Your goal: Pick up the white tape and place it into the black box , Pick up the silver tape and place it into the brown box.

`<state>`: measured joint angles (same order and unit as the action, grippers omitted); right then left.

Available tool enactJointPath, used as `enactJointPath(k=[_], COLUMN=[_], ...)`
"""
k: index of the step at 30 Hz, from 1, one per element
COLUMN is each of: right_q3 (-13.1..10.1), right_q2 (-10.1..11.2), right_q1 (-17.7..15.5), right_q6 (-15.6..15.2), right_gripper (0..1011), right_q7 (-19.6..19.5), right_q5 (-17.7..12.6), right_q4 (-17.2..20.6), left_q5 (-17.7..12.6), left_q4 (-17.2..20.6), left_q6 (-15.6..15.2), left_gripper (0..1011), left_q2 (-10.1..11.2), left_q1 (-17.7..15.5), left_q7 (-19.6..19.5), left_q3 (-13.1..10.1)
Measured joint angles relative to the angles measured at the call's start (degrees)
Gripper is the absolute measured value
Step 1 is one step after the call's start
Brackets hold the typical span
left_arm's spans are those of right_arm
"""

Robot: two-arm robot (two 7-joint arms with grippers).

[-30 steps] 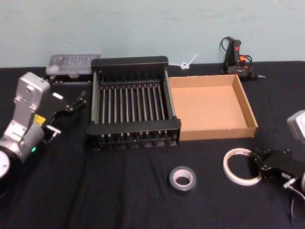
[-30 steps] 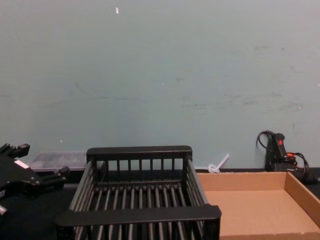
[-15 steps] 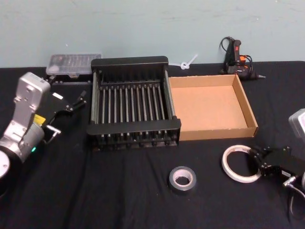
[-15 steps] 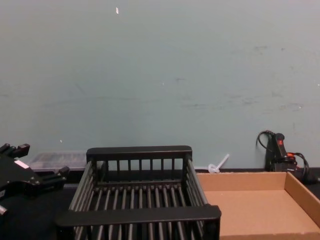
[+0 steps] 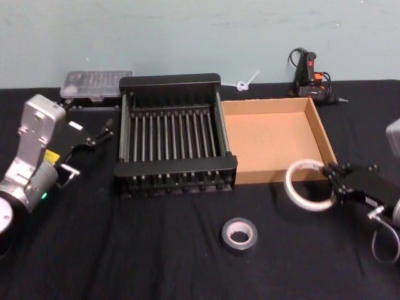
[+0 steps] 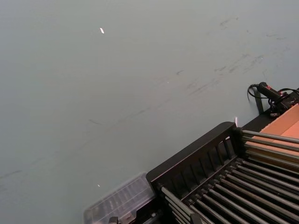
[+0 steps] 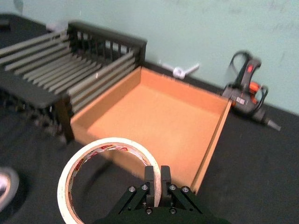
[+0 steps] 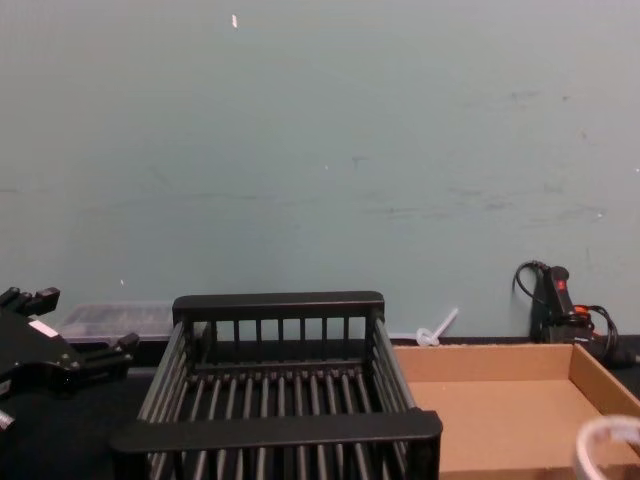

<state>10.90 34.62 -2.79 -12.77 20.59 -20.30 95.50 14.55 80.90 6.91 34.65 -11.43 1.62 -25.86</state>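
Dim even light, soft shadows, slight blur

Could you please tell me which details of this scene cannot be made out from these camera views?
- Print on the white tape: red marks show on the inner core in the right wrist view, too small to read.
- Clear lidded container: contents too small to tell in the head view.
- Left gripper: fingers blend into the black cloth in the head view, cut off in the chest view.
- White tape in the chest view: cut off by the lower edge.
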Motion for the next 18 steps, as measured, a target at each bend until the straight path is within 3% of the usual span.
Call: enactJointPath(k=[8, 18], right_q3=[0.56, 3.32], right_q2=[-2.78, -6.56], right_q1=[4.14, 11.19], right_q6=[0.27, 0.8], right_gripper=[88, 88], right_q7=[-1.18, -1.46], right_q5=[0.64, 3.3], right_q4=[-0.94, -5.03], left_q5=[0.0, 0.0], left_q4=[0.0, 0.0], left_q6=[0.0, 0.0], left_gripper=[1001, 1001], left_q2=[0.0, 0.0], left_q1=[0.0, 0.0], left_q7=[0.0, 0.0], left_q3=[0.0, 0.0])
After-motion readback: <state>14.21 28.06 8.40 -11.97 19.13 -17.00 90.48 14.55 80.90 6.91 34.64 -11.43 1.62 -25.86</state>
